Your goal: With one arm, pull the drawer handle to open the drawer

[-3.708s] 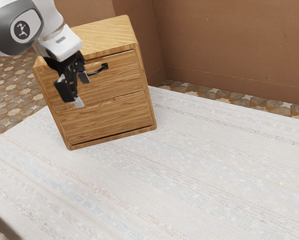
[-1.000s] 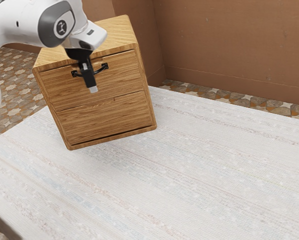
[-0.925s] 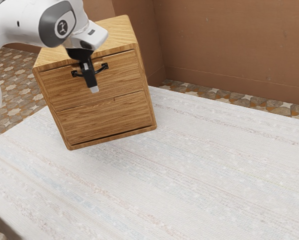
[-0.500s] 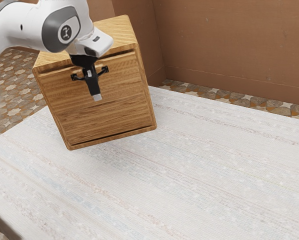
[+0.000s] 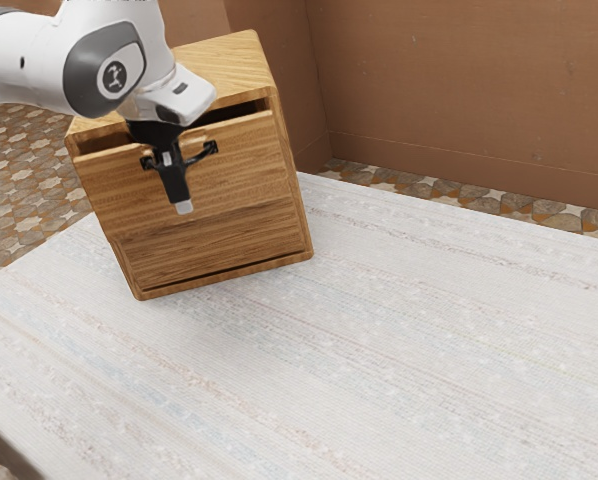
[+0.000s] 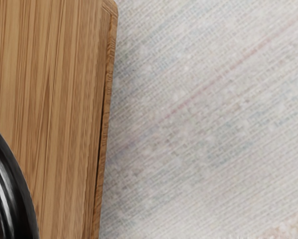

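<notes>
- the wooden cabinet [image 5: 214,245] stands at the tabletop's [image 5: 399,340] far corner, toward the exterior view's left, with its front facing out over the tabletop.
- the top drawer [image 5: 234,170] sits a little way out of the cabinet, with a dark gap showing behind its front panel along the top edge.
- my claw [image 5: 182,198] hangs in front of that panel, its fingers drawn together and clamped on the black drawer handle [image 5: 205,152] near the handle's middle.
- i judge the handle to be stiff and thin, a smooth bar that could slip sideways through the pads. the middle is the best place to hold it, so the drawer runs straight and does not rack.
- the drawer looks like rigid wood on slides. i expect steady resistance rather than weight, and the cabinet itself may shift if i tug hard.
- i cannot tell what is in the top drawer, because the gap shows only shadow.
- the lower drawer [image 5: 219,240] lies flush with the cabinet front, shut.
- the task looks partly done, and an even pull straight outward seems to be what is left.
</notes>
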Controlling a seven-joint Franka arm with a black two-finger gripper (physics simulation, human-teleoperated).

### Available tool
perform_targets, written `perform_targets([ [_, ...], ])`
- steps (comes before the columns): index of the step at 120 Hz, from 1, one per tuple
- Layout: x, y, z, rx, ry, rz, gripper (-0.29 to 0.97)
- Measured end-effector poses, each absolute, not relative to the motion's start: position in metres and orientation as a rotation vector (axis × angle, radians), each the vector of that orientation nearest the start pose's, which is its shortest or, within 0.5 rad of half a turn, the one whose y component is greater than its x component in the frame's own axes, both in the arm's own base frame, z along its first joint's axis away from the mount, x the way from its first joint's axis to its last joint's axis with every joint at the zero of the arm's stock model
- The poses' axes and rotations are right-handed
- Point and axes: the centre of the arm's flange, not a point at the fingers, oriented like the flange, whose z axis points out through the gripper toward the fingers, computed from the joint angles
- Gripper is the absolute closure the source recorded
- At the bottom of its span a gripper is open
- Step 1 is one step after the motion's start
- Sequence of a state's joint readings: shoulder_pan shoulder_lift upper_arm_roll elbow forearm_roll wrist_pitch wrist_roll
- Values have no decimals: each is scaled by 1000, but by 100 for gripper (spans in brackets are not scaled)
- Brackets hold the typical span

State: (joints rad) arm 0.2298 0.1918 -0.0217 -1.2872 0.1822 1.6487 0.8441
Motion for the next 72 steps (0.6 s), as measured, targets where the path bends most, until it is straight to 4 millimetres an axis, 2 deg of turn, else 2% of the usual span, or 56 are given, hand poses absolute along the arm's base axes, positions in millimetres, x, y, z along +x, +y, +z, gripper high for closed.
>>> perform_targets([
  [18,595,141,655,-2751,912,-95,0],
  [56,575,127,668,-2761,920,-147,10],
  [72,567,125,668,-2772,919,-153,4],
])
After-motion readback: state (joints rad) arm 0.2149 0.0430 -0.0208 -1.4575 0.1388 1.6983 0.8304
